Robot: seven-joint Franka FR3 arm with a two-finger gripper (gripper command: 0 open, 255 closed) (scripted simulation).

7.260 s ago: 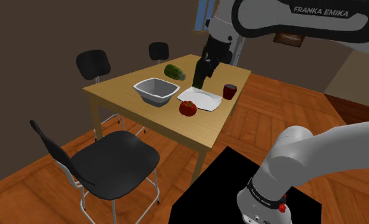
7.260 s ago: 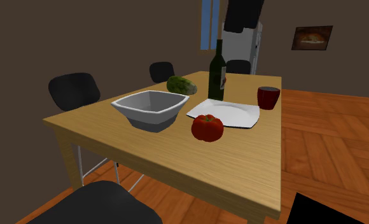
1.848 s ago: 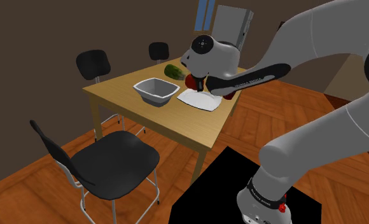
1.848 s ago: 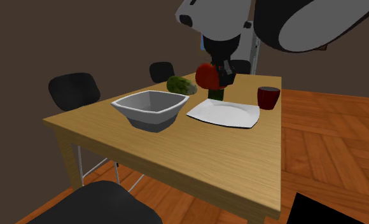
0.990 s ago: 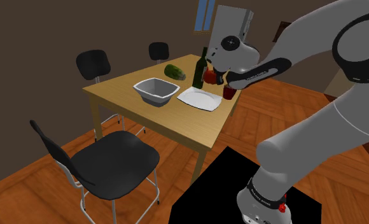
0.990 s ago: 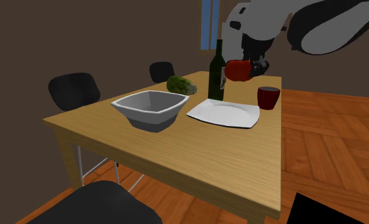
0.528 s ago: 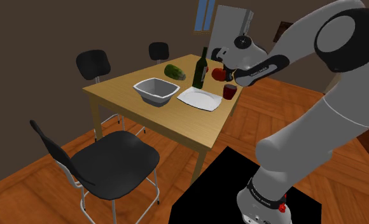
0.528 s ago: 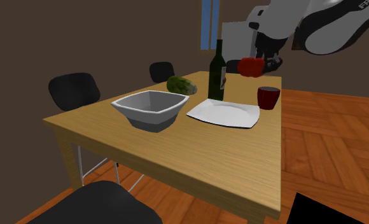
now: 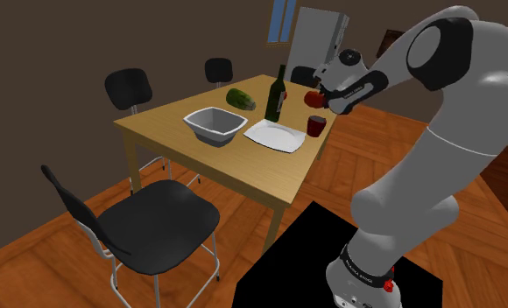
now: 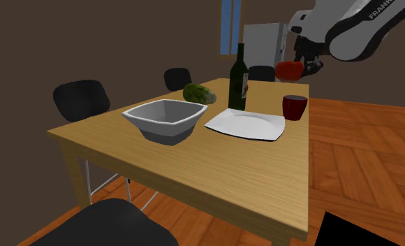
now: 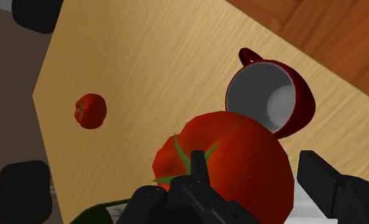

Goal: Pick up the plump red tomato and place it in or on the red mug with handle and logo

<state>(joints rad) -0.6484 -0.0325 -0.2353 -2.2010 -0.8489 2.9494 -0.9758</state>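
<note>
A: Where is the tomato (image 10: 290, 69)?

B: In the air, well above the mug (image 10: 295, 107). The hand (image 11: 261, 191) is clamped on it, one black finger on each side.

A: What could spoil the drop?

B: In the wrist view the mug's mouth lies off to one side of the tomato, so I judge the two are not quite lined up. Let go from this height, the tomato could hit the rim, bounce and roll off the table (image 10: 194, 168), whose edge is near the mug. It also looks about as wide as the mug's mouth, so it may perch on the rim and not sink in.

A: Anything in the way?

B: Nothing lies between tomato and mug. A dark bottle (image 10: 239, 78) stands near the mug and a white plate (image 10: 246, 124) lies just beside it. A grey bowl (image 10: 165, 119) sits beyond the plate. A small red thing (image 11: 90, 111) lies well apart from the mug. A sideways swing on the way down could clip the bottle.
</note>
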